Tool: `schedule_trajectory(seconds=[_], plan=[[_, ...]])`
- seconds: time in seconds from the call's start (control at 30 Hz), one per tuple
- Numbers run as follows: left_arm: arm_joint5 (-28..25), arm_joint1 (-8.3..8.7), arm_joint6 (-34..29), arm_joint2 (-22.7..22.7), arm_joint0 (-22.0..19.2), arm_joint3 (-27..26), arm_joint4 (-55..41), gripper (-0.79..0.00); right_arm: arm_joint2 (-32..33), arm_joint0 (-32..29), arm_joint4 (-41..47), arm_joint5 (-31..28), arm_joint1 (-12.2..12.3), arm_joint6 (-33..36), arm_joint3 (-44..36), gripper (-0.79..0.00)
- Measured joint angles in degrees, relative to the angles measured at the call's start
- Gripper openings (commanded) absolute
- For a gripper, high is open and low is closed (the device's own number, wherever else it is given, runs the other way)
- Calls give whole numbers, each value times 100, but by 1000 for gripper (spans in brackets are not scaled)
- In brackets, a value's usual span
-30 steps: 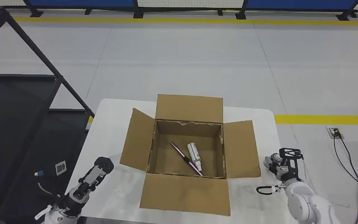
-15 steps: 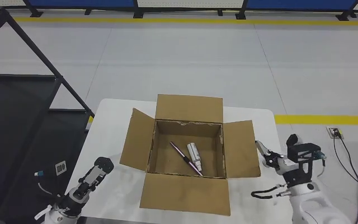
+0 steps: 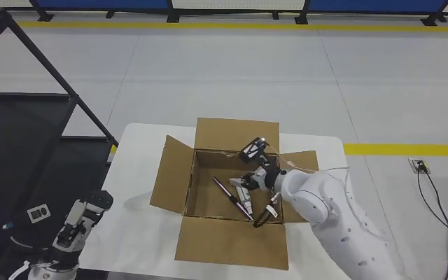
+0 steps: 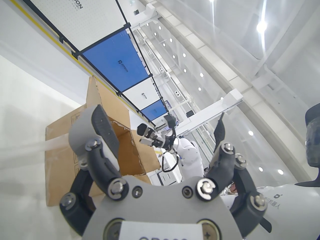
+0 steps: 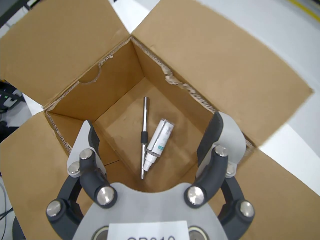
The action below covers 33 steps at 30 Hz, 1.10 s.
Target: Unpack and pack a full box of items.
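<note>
An open cardboard box (image 3: pixel 231 241) stands mid-table with all its flaps spread out. On its floor lie a slim metal pen (image 5: pixel 144 126) (image 3: pixel 224 188) and a white spray bottle (image 5: pixel 160 139) side by side. My right gripper (image 5: pixel 153 131) (image 3: pixel 246 183) hangs open above the box interior, over the two items, holding nothing. My left gripper (image 4: pixel 160 126) (image 3: pixel 96 201) is open and empty at the table's near left corner, tilted up toward the box's outer wall (image 4: pixel 62 156).
The white table (image 3: pixel 140 175) has bare room to the left of the box and a narrower strip on its right. A black frame and dark panel (image 3: pixel 42 140) stand off the table's left side.
My right arm has swung from the table's right edge to over the box, its gripper now above the items. My left arm has shifted left and back.
</note>
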Motion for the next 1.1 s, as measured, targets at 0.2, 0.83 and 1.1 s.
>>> schedule_trajectory(seconds=[0.2, 0.83, 1.1], plan=[[12, 4, 3, -22, -3, 9, -16, 0, -990, 881, 520, 118, -392, 183, 1760, 0], [11, 3, 2, -22, -3, 8, -15, 0, -2039, 1336, -27, 1733, -1102, 66, 3437, -379], [11, 3, 2, -22, -3, 8, -15, 0, -2044, 1375, -30, 1691, -1234, 97, 3689, -434]])
